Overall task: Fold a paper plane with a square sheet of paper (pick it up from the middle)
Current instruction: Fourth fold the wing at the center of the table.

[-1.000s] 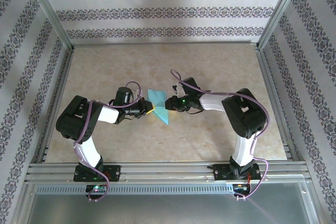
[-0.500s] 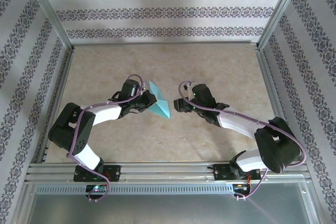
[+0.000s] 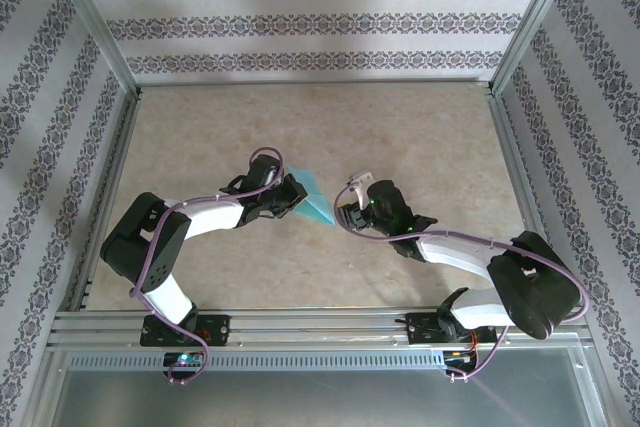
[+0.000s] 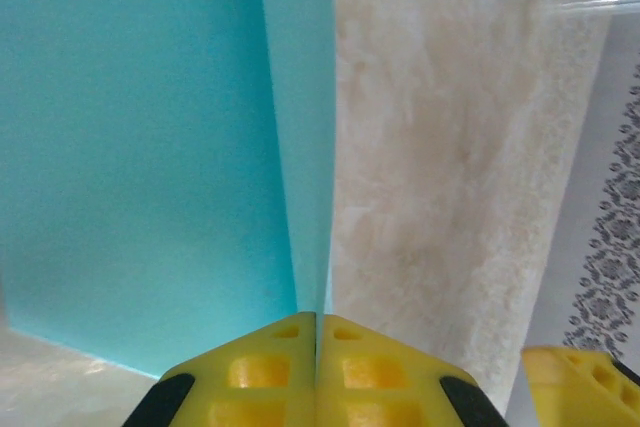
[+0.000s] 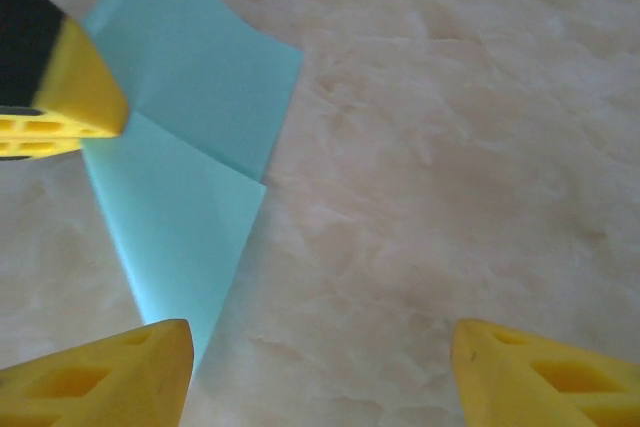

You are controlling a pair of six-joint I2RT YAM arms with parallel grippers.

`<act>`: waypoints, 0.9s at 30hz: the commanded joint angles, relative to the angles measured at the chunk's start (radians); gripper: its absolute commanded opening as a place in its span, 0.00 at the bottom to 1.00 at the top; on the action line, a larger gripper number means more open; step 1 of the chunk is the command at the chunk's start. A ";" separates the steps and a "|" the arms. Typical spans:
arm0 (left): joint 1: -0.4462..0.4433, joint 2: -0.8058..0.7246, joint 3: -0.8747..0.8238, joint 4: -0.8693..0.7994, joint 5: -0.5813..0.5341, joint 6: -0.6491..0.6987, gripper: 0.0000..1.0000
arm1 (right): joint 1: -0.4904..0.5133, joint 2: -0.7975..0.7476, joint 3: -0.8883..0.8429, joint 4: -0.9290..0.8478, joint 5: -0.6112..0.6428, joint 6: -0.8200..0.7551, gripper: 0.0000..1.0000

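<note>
Matt, creased paper plane (image 3: 316,204) on smooth, stone-look table (image 3: 420,127)

No text, label, brand, number or sign can be read anywhere in these views.
</note>
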 commanded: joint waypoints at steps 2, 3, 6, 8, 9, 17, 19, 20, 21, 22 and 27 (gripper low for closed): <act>-0.015 0.003 0.046 -0.122 -0.054 -0.049 0.06 | 0.064 0.025 -0.011 0.052 0.033 -0.122 0.65; -0.014 0.004 0.049 -0.133 -0.055 -0.053 0.06 | 0.080 0.041 -0.009 0.057 0.044 -0.136 0.64; -0.016 0.007 0.054 -0.149 -0.055 -0.065 0.06 | 0.125 0.088 0.015 0.061 0.074 -0.170 0.58; -0.015 0.012 0.059 -0.159 -0.050 -0.070 0.06 | 0.146 0.129 0.038 0.068 0.080 -0.183 0.53; -0.015 0.015 0.062 -0.167 -0.049 -0.071 0.06 | 0.156 0.153 0.051 0.072 0.083 -0.189 0.51; -0.015 0.014 0.073 -0.192 -0.046 -0.073 0.06 | 0.197 0.281 0.125 0.125 0.102 -0.213 0.47; -0.015 0.014 0.074 -0.195 -0.046 -0.074 0.06 | 0.201 0.305 0.137 0.134 0.100 -0.218 0.45; -0.015 0.013 0.074 -0.194 -0.044 -0.076 0.06 | 0.203 0.314 0.141 0.138 0.098 -0.221 0.44; -0.015 0.014 0.073 -0.194 -0.044 -0.078 0.06 | 0.205 0.324 0.146 0.140 0.093 -0.224 0.43; -0.015 0.014 0.073 -0.193 -0.042 -0.080 0.06 | 0.208 0.333 0.152 0.142 0.090 -0.223 0.42; -0.015 0.011 0.070 -0.192 -0.039 -0.087 0.06 | 0.210 0.374 0.164 0.152 0.103 -0.224 0.36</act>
